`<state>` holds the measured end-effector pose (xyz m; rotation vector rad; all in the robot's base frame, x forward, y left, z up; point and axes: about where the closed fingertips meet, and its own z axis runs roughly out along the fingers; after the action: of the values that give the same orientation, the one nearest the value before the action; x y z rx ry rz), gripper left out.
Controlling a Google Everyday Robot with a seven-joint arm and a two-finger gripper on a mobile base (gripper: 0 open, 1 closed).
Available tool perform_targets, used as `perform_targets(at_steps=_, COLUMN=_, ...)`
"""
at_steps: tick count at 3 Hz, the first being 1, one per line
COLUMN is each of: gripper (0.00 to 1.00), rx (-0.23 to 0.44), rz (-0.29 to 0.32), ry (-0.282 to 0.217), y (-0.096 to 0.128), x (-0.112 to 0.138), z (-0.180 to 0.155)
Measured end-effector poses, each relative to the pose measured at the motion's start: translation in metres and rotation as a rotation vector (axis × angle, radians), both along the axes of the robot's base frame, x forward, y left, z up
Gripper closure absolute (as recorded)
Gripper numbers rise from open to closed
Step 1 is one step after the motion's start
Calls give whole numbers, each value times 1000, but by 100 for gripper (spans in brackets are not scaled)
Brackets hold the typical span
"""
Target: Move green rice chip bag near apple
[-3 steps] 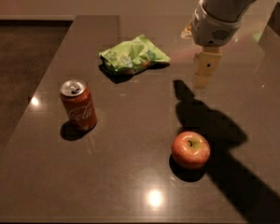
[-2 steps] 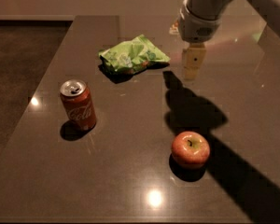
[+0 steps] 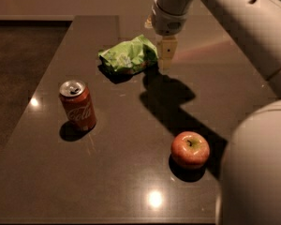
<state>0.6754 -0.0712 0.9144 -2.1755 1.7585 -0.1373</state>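
Although the gripper [image 3: 166,55] hangs just beside the right edge of the green rice chip bag [image 3: 128,55], low over the table [image 3: 131,186], nothing of the move itself looks done. The bag lies crumpled on the far part of the tabletop, and the apple [image 3: 190,149] sits well apart from it, toward the near right, upright with its stem dimple facing up. Between them is bare dark surface crossed by the arm's shadow. Whether the gripper is open or closed cannot be told from this angle, and nothing shows it holding the bag. It seems to be next to the foil, possibly touching its edge, not around it. So I would judge the task to be at the approach stage: the reach to the bag is nearly made, while the grasp, the carry across the table and the set-down near the apple are all left to do. A red soda can [image 3: 77,105] stands off to the left, away from the likely path — it should not get in the way.
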Motion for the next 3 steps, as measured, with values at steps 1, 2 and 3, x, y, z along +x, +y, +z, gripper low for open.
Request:
perform_targets(at_steps=1, gripper=0, rx=1, rz=42, ry=-1, y=31, x=18, z=-2)
perform_targets(at_steps=2, gripper=0, rx=-18, rz=73, ry=15, y=60, x=32, z=-13)
perform_targets(at_steps=3, gripper=0, rx=-39, rz=109, ry=43, y=85, x=33, z=-24)
